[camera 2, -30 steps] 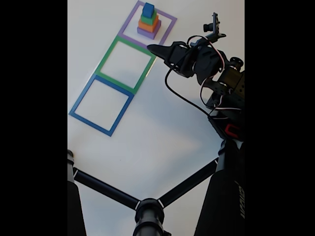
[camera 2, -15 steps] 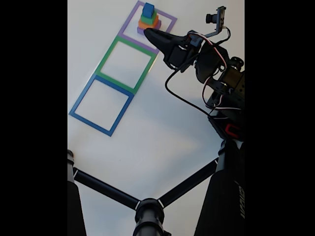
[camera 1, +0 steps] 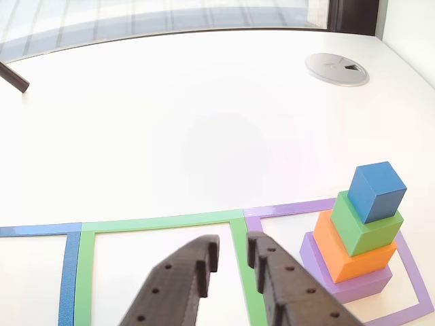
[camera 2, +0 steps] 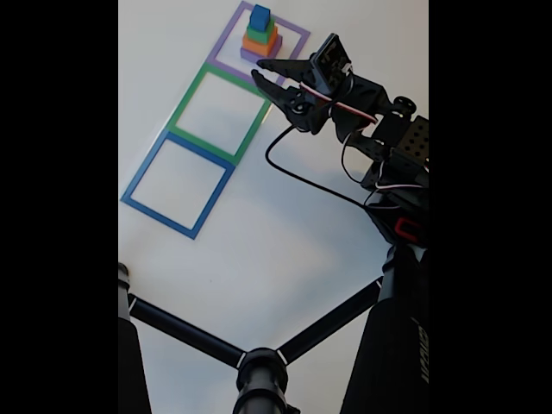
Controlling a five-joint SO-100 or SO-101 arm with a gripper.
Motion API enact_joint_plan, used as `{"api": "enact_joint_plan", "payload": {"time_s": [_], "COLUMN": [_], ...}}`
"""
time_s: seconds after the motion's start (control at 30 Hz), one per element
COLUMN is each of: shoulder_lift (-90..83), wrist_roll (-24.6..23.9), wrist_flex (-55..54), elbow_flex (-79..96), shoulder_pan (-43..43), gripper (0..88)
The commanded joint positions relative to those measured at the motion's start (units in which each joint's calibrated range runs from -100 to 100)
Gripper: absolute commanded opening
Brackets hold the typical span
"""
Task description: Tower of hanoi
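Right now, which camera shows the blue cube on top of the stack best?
The other view: the blue cube is close and sharp, sitting skewed on the green block. In the fixed view it is tiny and distant.

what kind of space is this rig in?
Probably an office or lab desk: a plain white table with a round cable grommet, daylight from a window edge at the top of the other view, and taped squares laid out for the stacked blocks.
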Motion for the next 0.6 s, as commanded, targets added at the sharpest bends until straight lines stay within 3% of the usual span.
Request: {"api": "enact_joint_plan", "payload": {"time_s": [0.0,0.33,0.57], "shoulder_lift": [4.37,14.3,15.84], "wrist_roll": [4.16,4.5,4.5], "wrist_flex": [-2.99,-6.07,27.21], "elbow_flex": [-3.27,-7.09,-30.9], "shoulder_pan": [1.12,8.69,9.84], "gripper": [0.1,0.1,0.1]}}
